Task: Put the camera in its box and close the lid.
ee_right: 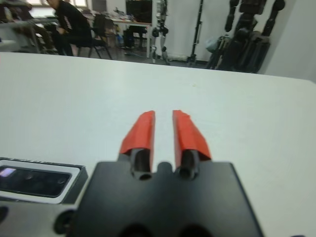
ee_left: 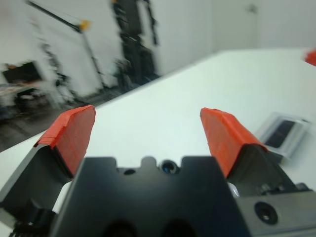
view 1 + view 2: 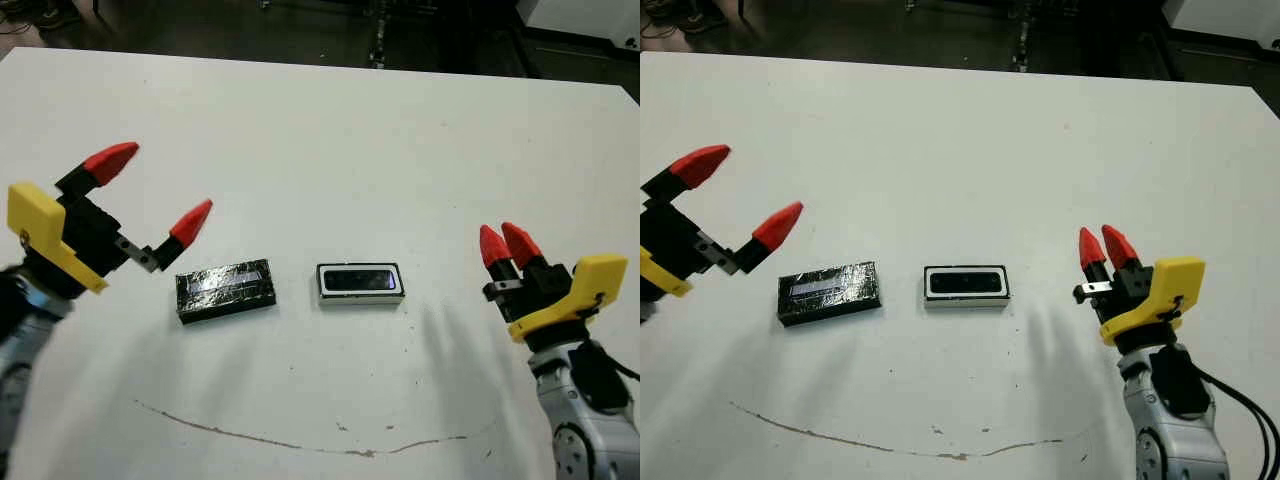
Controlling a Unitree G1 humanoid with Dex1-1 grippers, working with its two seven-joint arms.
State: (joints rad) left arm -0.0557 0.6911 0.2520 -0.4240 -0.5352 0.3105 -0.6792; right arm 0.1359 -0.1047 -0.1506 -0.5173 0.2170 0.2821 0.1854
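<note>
From the head cameras I had the camera (image 3: 360,278) already lying inside the box (image 3: 361,297), which sat near the middle of the table (image 3: 330,130), its white lining showing as a thin frame around the dark bar. The lid (image 3: 227,290) lay flat on the table just to the left of the box, apart from it, its long side tilted slightly. So I judged the first half done and the lid step in hand, though not yet begun. My left gripper (image 3: 152,192) hung spread wide and empty above the table, to the far left of the lid and clear of it. My right gripper (image 3: 505,244) was partly open, still closing on nothing, well to the right of the box. The next move, as I read it, called for bringing the open left gripper down around the lid, lifting it, carrying it right and squaring it over the box.
</note>
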